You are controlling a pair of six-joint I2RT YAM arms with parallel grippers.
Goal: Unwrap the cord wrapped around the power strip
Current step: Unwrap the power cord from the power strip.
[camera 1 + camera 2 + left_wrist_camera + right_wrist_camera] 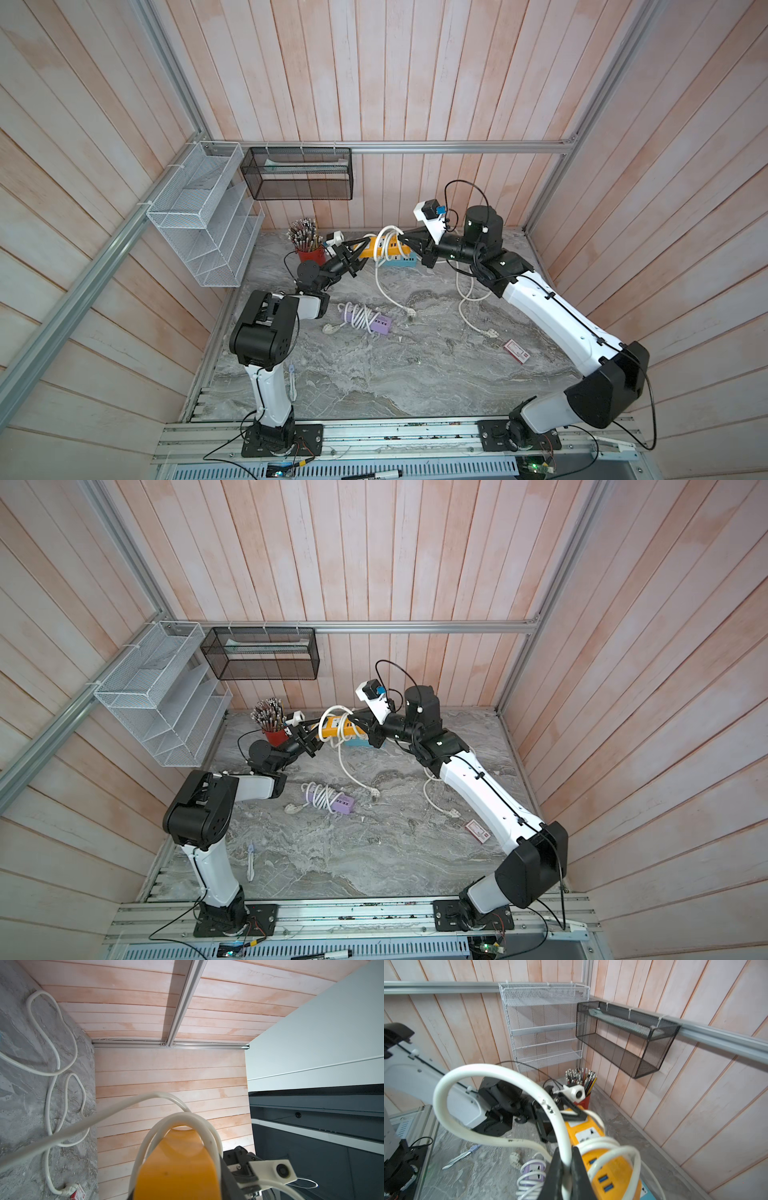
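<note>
Both top views show a grey marbled tabletop (pixel 415 374) boxed in by pale wooden plank walls (pixel 374 83). Toward the back, the yellow power strip (pixel 369 250) is held up off it, one end clamped in the partly spread left gripper (pixel 360 246). The right gripper (pixel 566 1153) is pinched tight on a loop of the white cord (pixel 477 1068), with other turns circling the strip.

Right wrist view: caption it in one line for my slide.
Right end effector pinches a loop of the thick white cord wrapped around the yellow plastic power strip.
</note>
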